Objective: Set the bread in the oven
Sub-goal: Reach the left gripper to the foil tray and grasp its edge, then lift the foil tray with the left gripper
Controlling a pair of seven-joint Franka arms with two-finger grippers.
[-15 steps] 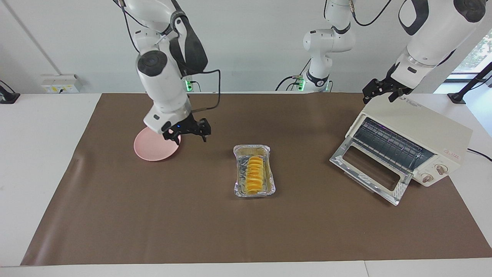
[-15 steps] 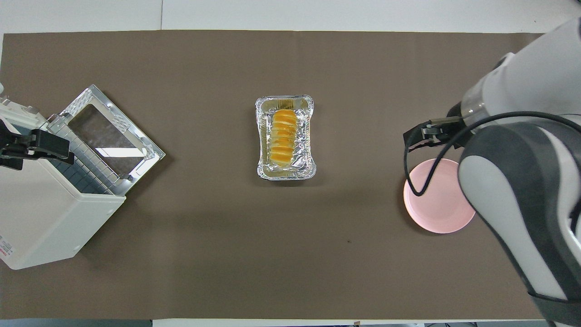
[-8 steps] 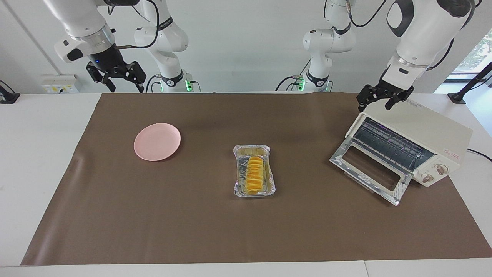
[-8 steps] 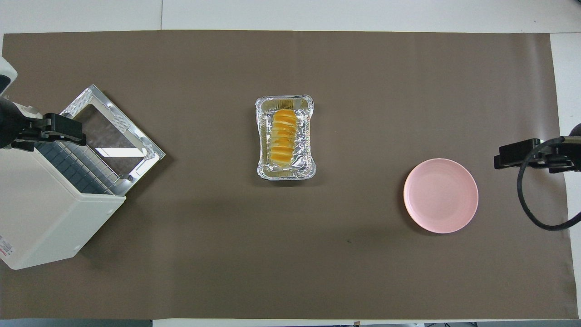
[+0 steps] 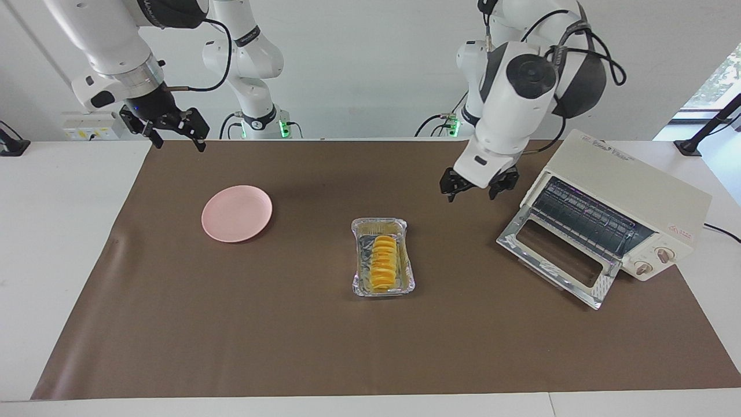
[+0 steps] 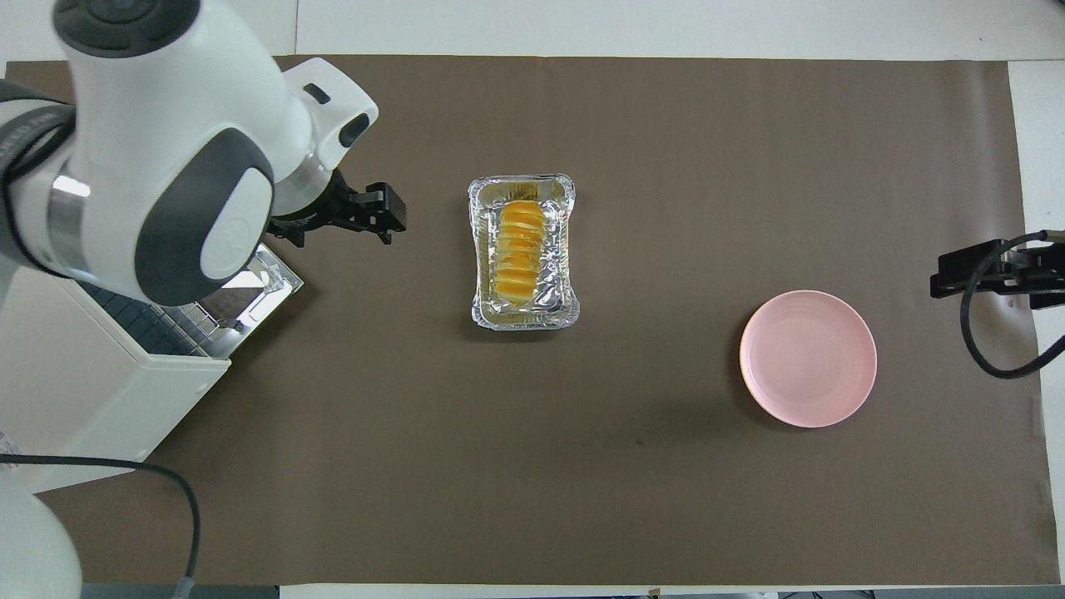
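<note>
Facing view: high, across the table, looking toward 12 o'clock at both robot bases. Overhead view: above the robots, steeply down. Half a turn apart; both cover the brown mat (image 5: 243, 324).

Bread (image 5: 384, 262) in tray (image 5: 359, 286) (between plate (image 5: 236, 213), oven (image 5: 622, 200)).

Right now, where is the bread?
The bread lies in the foil tray mid-table, between the pink plate and the open oven, untouched by either gripper.
</note>
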